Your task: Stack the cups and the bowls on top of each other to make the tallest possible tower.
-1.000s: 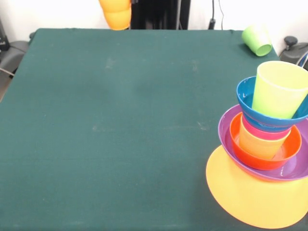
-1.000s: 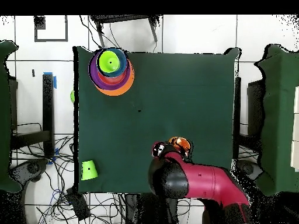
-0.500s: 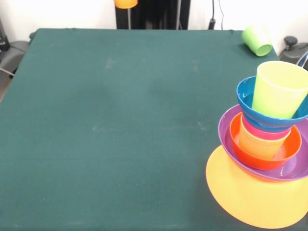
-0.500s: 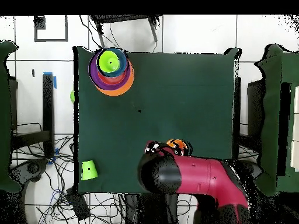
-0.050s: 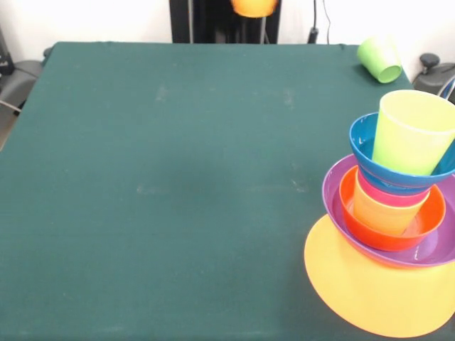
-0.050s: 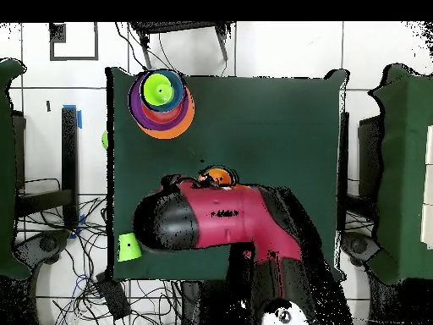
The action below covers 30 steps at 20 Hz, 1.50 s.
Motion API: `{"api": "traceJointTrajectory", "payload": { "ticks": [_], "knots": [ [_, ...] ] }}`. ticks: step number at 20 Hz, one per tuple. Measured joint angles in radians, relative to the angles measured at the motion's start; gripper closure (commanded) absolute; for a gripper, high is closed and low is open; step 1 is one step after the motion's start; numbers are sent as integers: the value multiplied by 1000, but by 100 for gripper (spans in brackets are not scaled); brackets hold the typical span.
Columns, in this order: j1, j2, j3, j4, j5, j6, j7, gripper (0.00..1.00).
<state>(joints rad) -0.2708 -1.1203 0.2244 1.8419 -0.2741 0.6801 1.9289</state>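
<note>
The tower stands at the table's right edge in the front view: an orange-yellow bowl (image 5: pixel 370 291) lowest, then a purple bowl (image 5: pixel 334 190), a red-orange bowl (image 5: pixel 429 222), an orange cup (image 5: pixel 386 213), a pink cup (image 5: pixel 393 197), a blue bowl (image 5: pixel 365 145) and a lime cup (image 5: pixel 412 131) on top. From overhead the tower (image 6: pixel 161 103) sits near a table corner. A green cup (image 5: pixel 380 59) lies on its side at the far right corner. Another orange cup (image 5: pixel 254 6) hangs in the air at the top edge. My gripper (image 6: pixel 216 179), mostly hidden under the arm, is shut on that cup.
My red and black arm (image 6: pixel 228 222) reaches over the table's middle in the overhead view. The green cup (image 6: pixel 128 247) lies near the table edge beside it. Cables and chairs surround the green table (image 5: pixel 178 177).
The arm has swung with the orange cup: rightward along the top edge in the front view, and toward the table's middle, closer to the tower, seen from overhead. The tower and green cup stayed put.
</note>
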Motion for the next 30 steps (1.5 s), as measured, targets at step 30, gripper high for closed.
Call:
{"api": "traceJointTrajectory", "payload": {
  "ticks": [30],
  "knots": [
    [274, 331, -89, -571, 83, 137, 40, 100]
  ]
}}
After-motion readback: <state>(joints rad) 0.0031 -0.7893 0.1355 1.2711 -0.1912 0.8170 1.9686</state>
